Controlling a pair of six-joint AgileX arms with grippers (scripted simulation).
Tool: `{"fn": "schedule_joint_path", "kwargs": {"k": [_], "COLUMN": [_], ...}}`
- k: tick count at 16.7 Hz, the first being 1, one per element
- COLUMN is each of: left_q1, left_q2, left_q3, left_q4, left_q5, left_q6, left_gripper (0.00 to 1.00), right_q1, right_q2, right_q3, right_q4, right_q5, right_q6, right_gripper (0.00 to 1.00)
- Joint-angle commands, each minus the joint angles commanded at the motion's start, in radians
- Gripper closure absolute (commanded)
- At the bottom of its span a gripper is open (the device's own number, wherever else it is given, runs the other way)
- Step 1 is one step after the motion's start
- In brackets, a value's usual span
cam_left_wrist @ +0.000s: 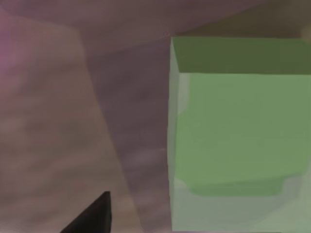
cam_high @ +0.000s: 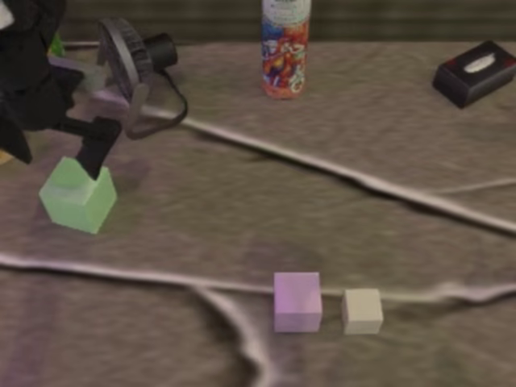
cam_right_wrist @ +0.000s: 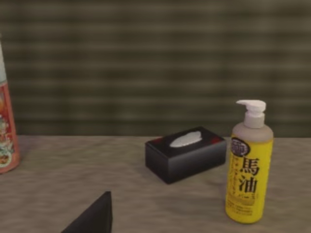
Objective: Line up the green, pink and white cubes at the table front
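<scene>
The left arm (cam_high: 32,81) is matte black and blocky, with angular housings and a slim black link. Its gripper (cam_high: 95,157) ends in dark, tapered, wedge-shaped fingers (cam_left_wrist: 92,218). The right wrist view shows one matching black pointed fingertip (cam_right_wrist: 95,218). No markings can be made out.

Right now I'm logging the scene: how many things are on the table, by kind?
Cubes: 3 – green cube, pink cube, white cube
Fans: 1
Spray cans: 1
Tissue boxes: 1
Pump bottles: 1
Partly hidden green objects: 1
Total: at least 8
</scene>
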Motion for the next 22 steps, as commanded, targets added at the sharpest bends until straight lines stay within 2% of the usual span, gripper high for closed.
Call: {"fn": "schedule_joint_path", "kwargs": {"k": [4, 11, 16, 22], "left_q1": [-0.002, 0.001, 0.001, 0.001], "left_q2": [0.015, 0.108, 0.118, 0.118], "left_q3": [-0.024, -0.165, -0.180, -0.180], "left_q4": [0.038, 0.275, 0.298, 0.298], "left_q5": [0.000, 0.001, 0.001, 0.001], "left_q6": [-0.002, 0.002, 0.003, 0.003], "left_gripper": [0.00, 0.00, 0.00, 0.45], "right_q1": [0.000, 0.000, 0.000, 0.000], "right_q2": [0.000, 0.000, 0.000, 0.000], "right_q3": [0.000, 0.000, 0.000, 0.000], "right_q4": [0.000, 0.000, 0.000, 0.000], "right_q5": [0.000, 0.000, 0.000, 0.000], "right_q6": [0.000, 0.000, 0.000, 0.000], "right_gripper": [0.00, 0.00, 0.00, 0.00]}}
